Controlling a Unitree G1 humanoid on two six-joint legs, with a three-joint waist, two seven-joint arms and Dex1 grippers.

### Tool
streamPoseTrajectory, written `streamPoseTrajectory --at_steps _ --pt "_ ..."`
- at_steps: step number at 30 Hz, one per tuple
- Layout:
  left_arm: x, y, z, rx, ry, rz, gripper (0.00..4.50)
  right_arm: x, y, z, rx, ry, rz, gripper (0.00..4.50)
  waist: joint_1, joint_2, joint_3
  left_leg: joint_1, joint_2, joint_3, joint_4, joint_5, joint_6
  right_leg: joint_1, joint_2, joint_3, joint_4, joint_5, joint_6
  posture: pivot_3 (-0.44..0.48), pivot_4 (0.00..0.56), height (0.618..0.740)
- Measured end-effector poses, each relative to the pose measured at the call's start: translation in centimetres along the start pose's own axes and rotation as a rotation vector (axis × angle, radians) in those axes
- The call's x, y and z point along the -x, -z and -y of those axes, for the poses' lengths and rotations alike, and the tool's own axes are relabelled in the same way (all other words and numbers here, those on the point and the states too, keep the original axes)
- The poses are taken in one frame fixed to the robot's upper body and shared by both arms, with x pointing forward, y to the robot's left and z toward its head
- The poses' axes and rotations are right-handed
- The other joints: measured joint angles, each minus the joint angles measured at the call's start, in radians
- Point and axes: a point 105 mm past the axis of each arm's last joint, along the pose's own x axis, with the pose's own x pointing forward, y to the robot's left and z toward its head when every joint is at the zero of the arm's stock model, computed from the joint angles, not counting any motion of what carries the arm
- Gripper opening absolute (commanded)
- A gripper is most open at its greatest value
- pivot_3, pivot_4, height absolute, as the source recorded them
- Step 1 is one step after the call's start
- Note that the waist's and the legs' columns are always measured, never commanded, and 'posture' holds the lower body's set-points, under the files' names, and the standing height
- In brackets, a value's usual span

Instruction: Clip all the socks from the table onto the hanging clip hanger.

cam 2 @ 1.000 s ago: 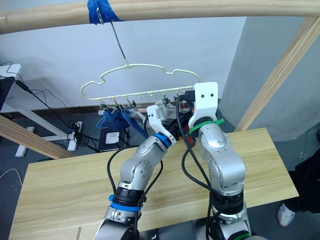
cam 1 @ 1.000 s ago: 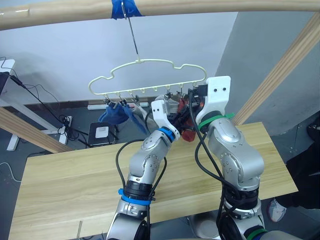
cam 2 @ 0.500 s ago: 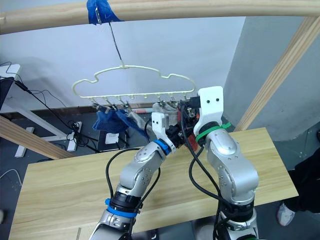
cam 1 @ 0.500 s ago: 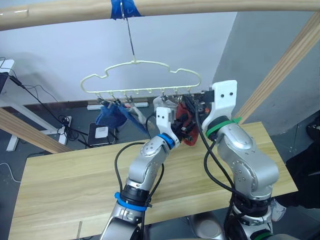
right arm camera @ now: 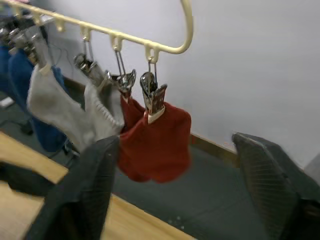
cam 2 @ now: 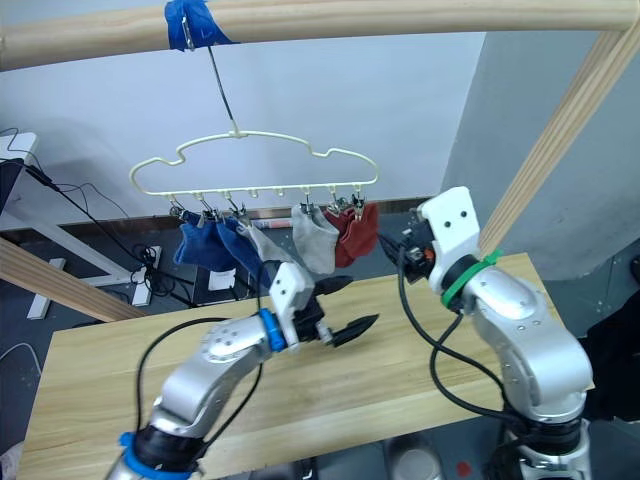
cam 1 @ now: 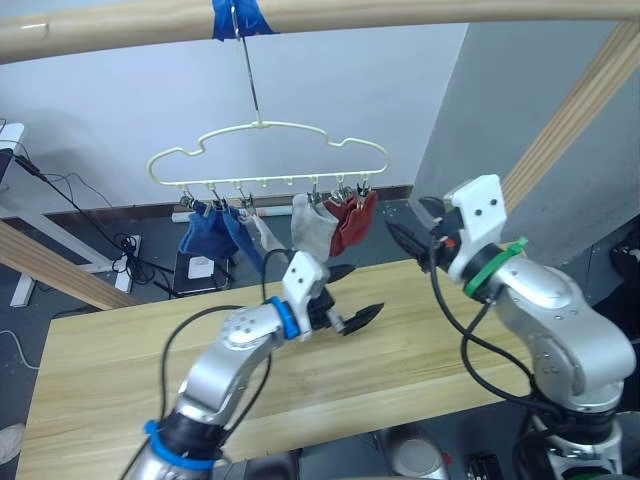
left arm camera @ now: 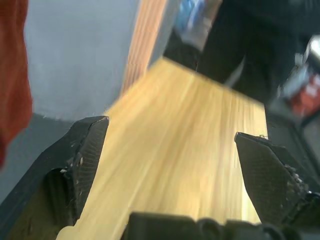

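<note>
Both arms are pulling away from the clip hanger [cam 1: 268,155], where a second ago they were crowded up under its right end. Now the left gripper [cam 1: 356,296] is dropping low over the middle of the table [cam 1: 110,350], fingers spread wide and holding nothing. The right gripper [cam 1: 412,228] is backing off to the right of the hanger, its fingers also parted and empty.

Hanging from the blue-taped pole, the hanger is carrying the socks in a row along its clips. Counting from the left, I am making out two blue socks [cam 1: 213,233], two light grey socks [cam 1: 312,226] and two rust-red socks [cam 1: 350,221]. The right wrist view is showing the reds clearly, each pinched by its own silver clip [right arm camera: 152,96], one partly behind the other. That is making six on the hanger.

Every stretch of the pale tabletop that I am seeing is bare wood, with no sock lying on it. Judging by that, the job is looking finished, or as good as finished; nothing is left to pick up as far as these views are showing. What may be remaining is only for the arms to draw clear without knocking the hanger and setting it swinging.
</note>
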Motion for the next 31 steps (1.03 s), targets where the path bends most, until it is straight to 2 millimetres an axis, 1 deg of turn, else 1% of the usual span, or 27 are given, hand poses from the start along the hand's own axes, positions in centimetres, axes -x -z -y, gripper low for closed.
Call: streamPoseTrajectory --at_steps 3,6,8,11,13,14,16,19,21,23,25,31 --pt "3.0 -0.6 -1.5 -0.063 -0.008 -0.03 4.5 0.5 0.3 -0.1 0.039 -0.09 -0.022 4.48 0.005 -0.001 -0.002 0.0 0.0 0.0 0.0 0.0 0.0 0.0 0.0 0.0 0.0 0.0 0.0 -0.219 0.17 0.74" --pt "4.8 -1.3 -2.7 -0.079 -0.027 -0.029 4.5 0.6 0.7 0.3 0.063 -0.14 -0.036 4.48 0.018 -0.001 -0.003 0.0 -0.001 0.001 0.001 0.0 0.0 0.0 -0.001 0.0 0.0 0.0 0.0 -0.205 0.155 0.74" --pt "6.5 -1.1 -3.4 -0.045 -0.063 -0.051 4.5 0.8 0.8 0.5 0.088 -0.184 -0.044 4.48 0.022 -0.001 -0.005 -0.001 0.0 0.001 0.001 0.0 0.0 0.0 -0.001 0.0 0.0 0.0 0.0 -0.172 0.126 0.74" --pt "9.7 -0.3 -4.5 -0.022 -0.15 -0.123 4.5 1.1 1.2 1.2 0.118 -0.23 -0.066 4.48 0.026 -0.002 -0.013 -0.001 0.0 0.0 0.0 0.0 0.0 -0.001 -0.001 -0.001 0.0 0.0 0.0 -0.158 0.112 0.74" --pt "10.9 -0.4 -5.0 -0.023 -0.209 -0.129 4.5 1.3 1.4 1.5 0.136 -0.258 -0.075 4.48 0.035 -0.003 -0.022 -0.001 0.0 0.0 0.0 0.0 0.0 -0.001 -0.002 -0.001 -0.001 0.0 -0.001 -0.158 0.112 0.74" --pt "11.4 -0.4 -5.1 -0.02 -0.232 -0.13 4.5 1.4 1.4 1.5 0.15 -0.272 -0.078 4.48 0.041 -0.003 -0.026 -0.001 -0.001 0.001 0.0 0.0 0.0 -0.001 -0.002 0.0 0.0 0.0 -0.001 -0.128 0.084 0.74" --pt "12.1 0.0 -5.2 0.0 -0.265 -0.142 4.5 1.5 1.5 1.5 0.165 -0.304 -0.077 4.48 0.051 -0.004 -0.041 -0.001 -0.001 0.001 0.001 0.0 -0.001 -0.001 -0.002 0.0 0.0 0.0 -0.001 -0.128 0.084 0.74" --pt "14.6 1.3 -5.8 0.005 -0.396 -0.228 4.5 2.5 2.3 1.3 0.203 -0.377 -0.108 4.48 0.062 -0.008 -0.061 0.001 0.0 0.001 0.001 0.0 -0.001 0.0 -0.002 -0.001 0.0 0.0 -0.001 -0.113 0.073 0.74" --pt "16.0 1.2 -6.4 -0.021 -0.446 -0.259 4.5 2.9 2.7 1.3 0.213 -0.413 -0.119 4.48 0.071 -0.012 -0.069 0.002 0.0 0.001 0.001 0.001 -0.002 0.001 -0.002 -0.001 0.001 0.001 -0.002 -0.105 0.065 0.74" --pt "17.0 1.0 -7.1 -0.036 -0.477 -0.285 4.5 3.0 3.0 1.6 0.216 -0.42 -0.124 4.48 0.079 -0.015 -0.078 0.003 0.0 0.0 0.002 0.002 -0.002 0.003 -0.001 -0.002 0.001 0.001 -0.002 -0.099 0.059 0.74" --pt "18.1 1.1 -7.4 -0.02 -0.483 -0.312 4.5 3.1 3.3 2.1 0.219 -0.422 -0.134 4.48 0.079 -0.015 -0.088 0.005 0.0 0.001 0.003 0.002 -0.002 0.006 -0.001 -0.001 0.001 0.001 -0.002 -0.095 0.054 0.74" --pt "18.3 1.1 -7.6 0.007 -0.464 -0.297 4.5 3.0 3.4 2.7 0.222 -0.418 -0.126 4.48 0.08 -0.016 -0.109 0.008 0.001 0.001 0.004 0.002 -0.002 0.008 0.0 -0.001 0.002 0.001 -0.002 -0.092 0.049 0.74"
